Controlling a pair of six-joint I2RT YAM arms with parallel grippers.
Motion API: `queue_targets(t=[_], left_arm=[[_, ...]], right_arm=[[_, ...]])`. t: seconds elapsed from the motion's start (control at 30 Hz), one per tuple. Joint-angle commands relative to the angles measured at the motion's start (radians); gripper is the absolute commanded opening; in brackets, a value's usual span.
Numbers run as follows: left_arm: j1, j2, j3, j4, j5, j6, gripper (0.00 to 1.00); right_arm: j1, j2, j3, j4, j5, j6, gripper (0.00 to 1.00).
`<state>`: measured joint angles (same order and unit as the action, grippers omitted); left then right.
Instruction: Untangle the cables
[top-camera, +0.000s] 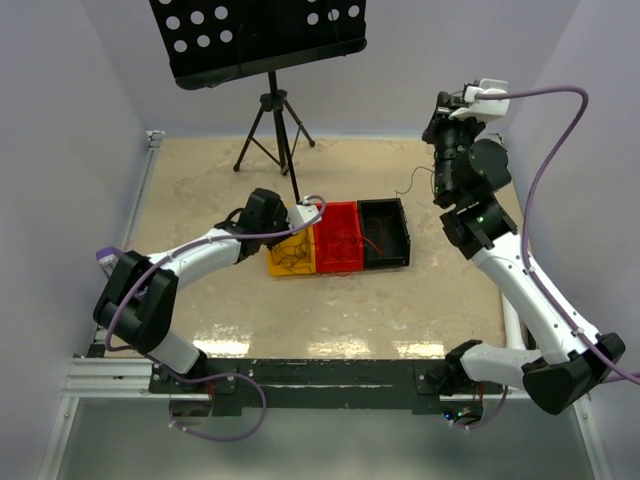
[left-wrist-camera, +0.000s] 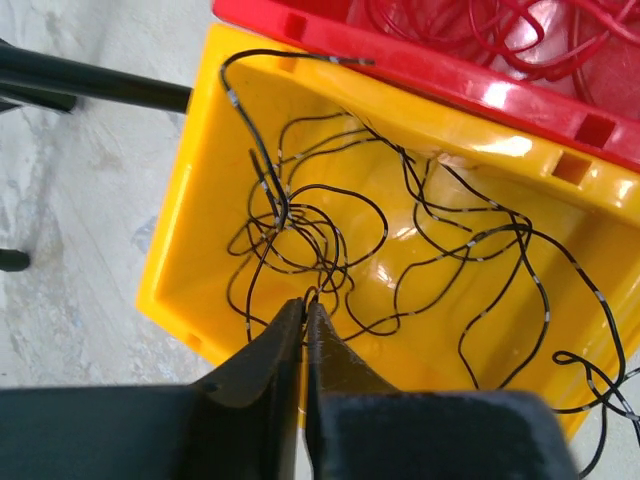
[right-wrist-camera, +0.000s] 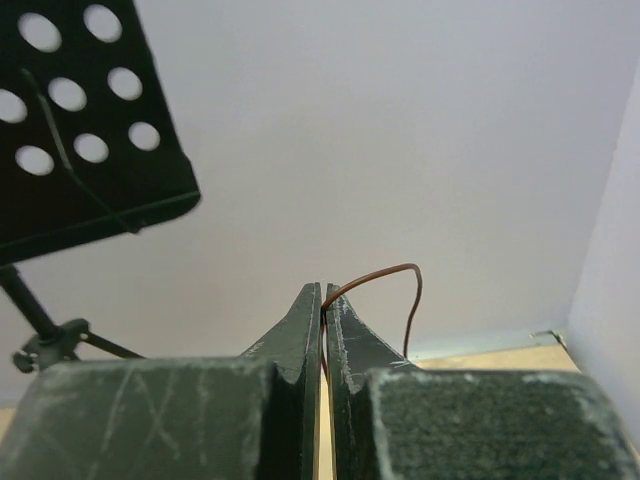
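Note:
Black cables (left-wrist-camera: 330, 225) lie in a loose curly tangle inside the yellow bin (left-wrist-camera: 175, 240). My left gripper (left-wrist-camera: 305, 302) hangs over the bin's near wall and is shut on one black strand of the tangle. Red cables (left-wrist-camera: 480, 25) fill the red bin (left-wrist-camera: 440, 80) beside it. In the top view my left gripper (top-camera: 298, 216) is at the yellow bin (top-camera: 276, 264). My right gripper (top-camera: 438, 112) is raised high at the back right. It (right-wrist-camera: 323, 290) is shut on a thin reddish-brown cable (right-wrist-camera: 385, 273) that arcs over and hangs down (top-camera: 412, 180).
Three bins stand side by side mid-table: yellow, red (top-camera: 338, 238) and black (top-camera: 384, 233). A black music stand (top-camera: 258, 35) on a tripod (top-camera: 272, 130) stands at the back, one leg (left-wrist-camera: 90, 80) lying next to the yellow bin. Walls enclose the table.

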<state>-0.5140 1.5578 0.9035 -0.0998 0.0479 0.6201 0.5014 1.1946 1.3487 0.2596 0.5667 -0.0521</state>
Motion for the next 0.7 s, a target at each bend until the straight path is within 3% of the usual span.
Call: queue_targets(t=[0.0,0.13,0.27,0.3,0.67], left_arm=[[-0.004,-0.040,0.084,-0.041,-0.006,-0.034,0.21],[-0.004,-0.113,0.129,-0.104,0.015,-0.037,0.45],[-0.001,-0.174,0.178,-0.188,0.038,-0.026,0.90],[0.000,-0.188,0.187,-0.208,0.046,-0.025,0.96],[0.130,-0.312,0.345,-0.434,0.245,-0.057,1.00]], right_arm=[[-0.017,0.031,-0.046,0.052,0.076,-0.034,0.00],[-0.034,0.059,-0.049,0.058,0.088,-0.043,0.00],[-0.061,0.086,-0.043,0.072,0.133,-0.054,0.00],[-0.066,0.098,-0.039,0.078,0.150,-0.067,0.00],[-0.090,0.135,0.004,0.153,0.328,-0.163,0.00]])
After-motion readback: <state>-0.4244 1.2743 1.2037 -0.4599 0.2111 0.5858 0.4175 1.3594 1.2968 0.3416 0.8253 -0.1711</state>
